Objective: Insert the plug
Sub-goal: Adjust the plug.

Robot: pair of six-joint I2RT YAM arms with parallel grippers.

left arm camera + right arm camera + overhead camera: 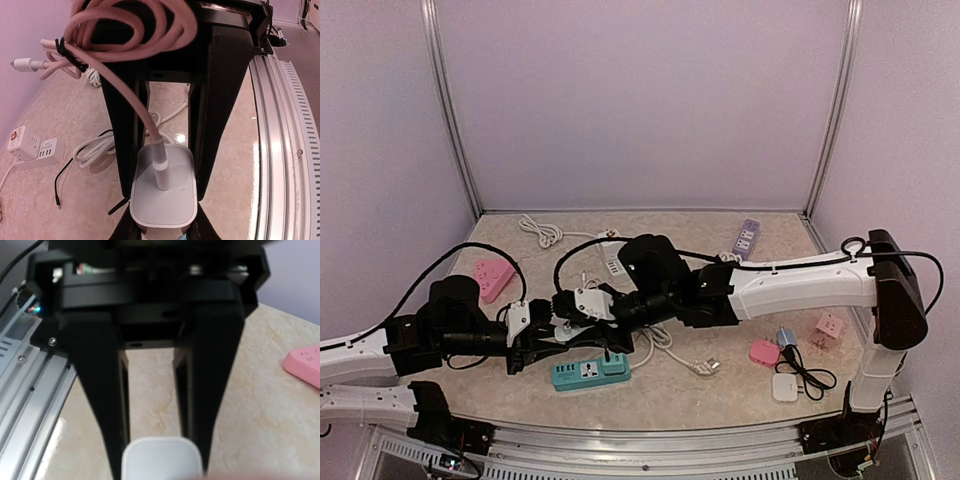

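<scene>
- Fingers (215, 125) of left gripper (162, 215) and right gripper (160, 460) both clamp white rounded plug (162, 192), pale cable (125, 30) coiled above.
- Teal power strip (590, 372) on the table well below; pink strip (493, 278) well apart.

Left wrist: charger (162, 192) between the fingers of the left pincer (161, 225) runs off the bottom edge; prongs hidden. Right wrist: right pincer (161, 462) tips cut off below, charger there blurred, only its top showing. Top view: pincers overlap; no contact with the teal power strip (590, 372) beneath them.
</scene>
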